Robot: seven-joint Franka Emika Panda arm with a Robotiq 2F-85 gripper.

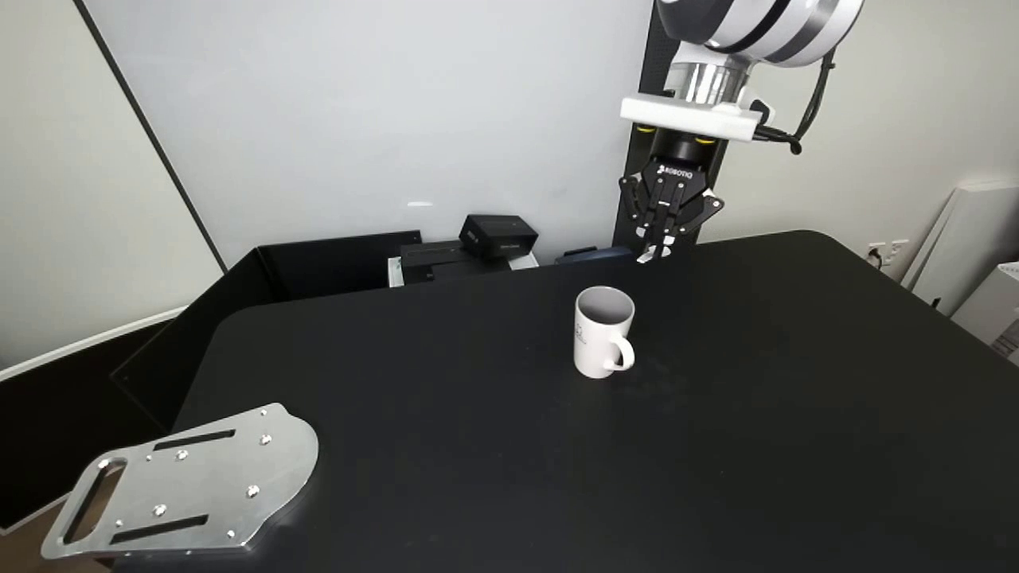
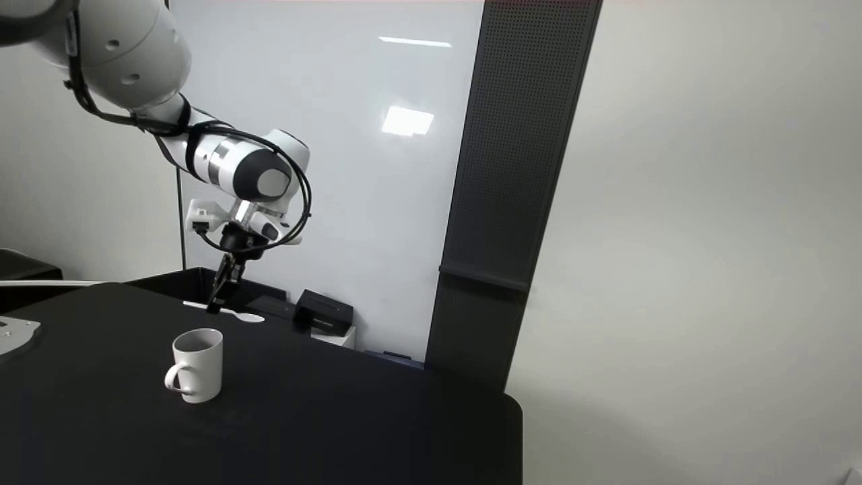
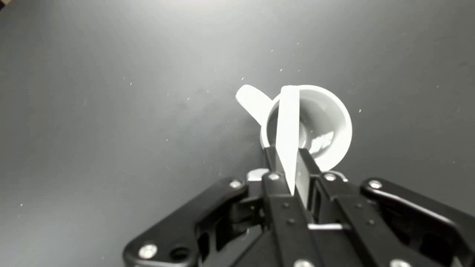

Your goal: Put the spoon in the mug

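The white mug (image 1: 591, 346) stands upright on the black table, its handle out to one side. It also shows in an exterior view (image 2: 207, 367) and in the wrist view (image 3: 336, 111), where I see its inside. My gripper (image 2: 215, 307) is in the air, higher than the mug and behind it in both exterior views (image 1: 656, 245). Its fingers (image 3: 288, 150) are closed on the white spoon (image 3: 289, 115). The spoon lies about level across the fingertips, its bowl (image 2: 250, 317) out to one side. In the wrist view the spoon passes in front of the mug's opening. Part of the spoon is hidden by the fingers.
A silver metal plate (image 1: 215, 477) with a cut-out handle lies at the table's corner. A black box (image 1: 499, 235) sits on other dark items behind the table edge; it also shows in an exterior view (image 2: 323, 311). A dark perforated column (image 2: 512, 135) stands against the wall.
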